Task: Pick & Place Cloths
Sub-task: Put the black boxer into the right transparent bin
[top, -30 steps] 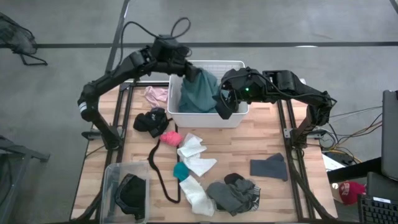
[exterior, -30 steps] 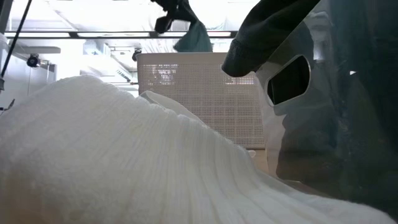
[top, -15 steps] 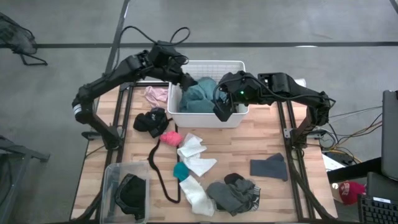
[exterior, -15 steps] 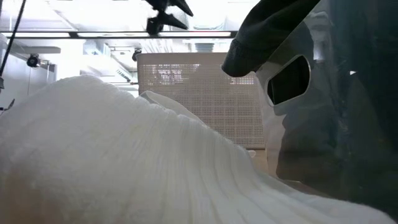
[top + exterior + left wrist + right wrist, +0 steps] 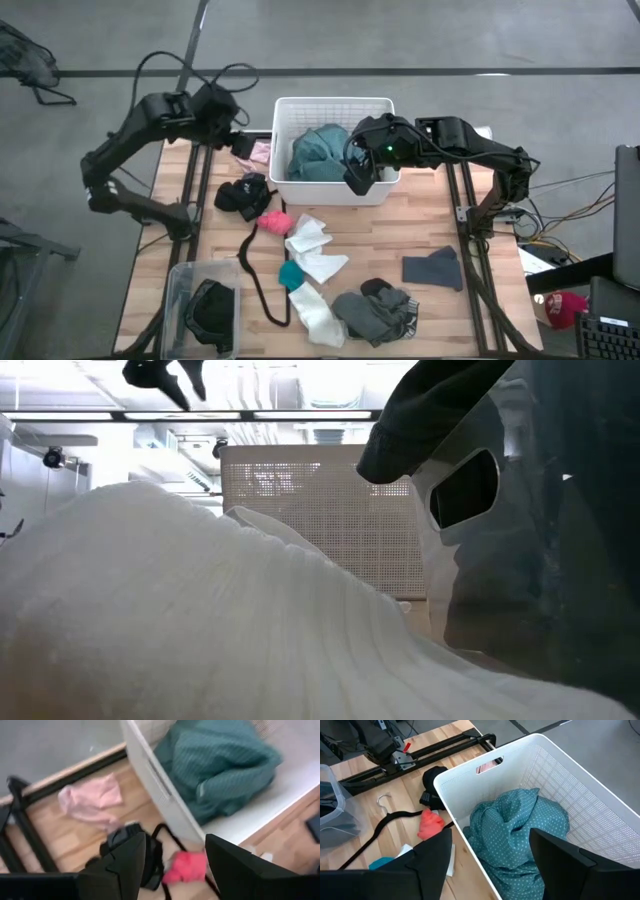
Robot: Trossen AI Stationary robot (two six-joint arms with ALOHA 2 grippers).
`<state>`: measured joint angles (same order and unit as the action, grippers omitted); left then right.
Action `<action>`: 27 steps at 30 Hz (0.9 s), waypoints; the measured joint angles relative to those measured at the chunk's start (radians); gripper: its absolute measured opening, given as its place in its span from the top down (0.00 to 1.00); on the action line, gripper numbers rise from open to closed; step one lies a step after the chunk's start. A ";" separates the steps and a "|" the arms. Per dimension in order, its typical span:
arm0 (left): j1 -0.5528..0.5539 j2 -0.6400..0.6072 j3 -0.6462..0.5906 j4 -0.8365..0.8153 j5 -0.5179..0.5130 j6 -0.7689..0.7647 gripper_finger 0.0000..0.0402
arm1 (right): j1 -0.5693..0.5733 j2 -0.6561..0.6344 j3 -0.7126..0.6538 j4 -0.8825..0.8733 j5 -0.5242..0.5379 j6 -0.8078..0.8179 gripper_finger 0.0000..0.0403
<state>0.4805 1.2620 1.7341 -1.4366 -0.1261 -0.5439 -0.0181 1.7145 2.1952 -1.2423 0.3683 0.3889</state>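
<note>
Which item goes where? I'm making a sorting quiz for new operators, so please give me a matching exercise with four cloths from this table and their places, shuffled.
Things:
1. teal garment
2. pale pink cloth
3. dark grey piece
4. bright pink bit

Places:
A. alone on the table's right part, near the right arm's frame
B. inside the white basket
C. on the table just outside the basket's left wall
D. in front of the basket's left corner, beside the black piece

Pairs: 1-B, 2-C, 3-A, 4-D
</note>
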 joint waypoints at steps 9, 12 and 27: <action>0.000 -0.097 -0.290 0.043 -0.004 0.019 0.47 | 0.000 0.000 0.000 0.000 0.000 0.000 0.43; 0.000 -0.125 -0.405 0.077 0.008 0.046 0.47 | 0.000 0.000 0.000 0.000 -0.001 0.002 0.43; -0.009 -0.259 -0.851 0.356 0.202 0.110 0.48 | 0.000 0.002 0.000 0.002 -0.002 0.004 0.36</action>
<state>0.4712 1.0028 0.8826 -1.0811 0.0757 -0.4337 -0.0181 1.7161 2.1952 -1.2400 0.3660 0.3927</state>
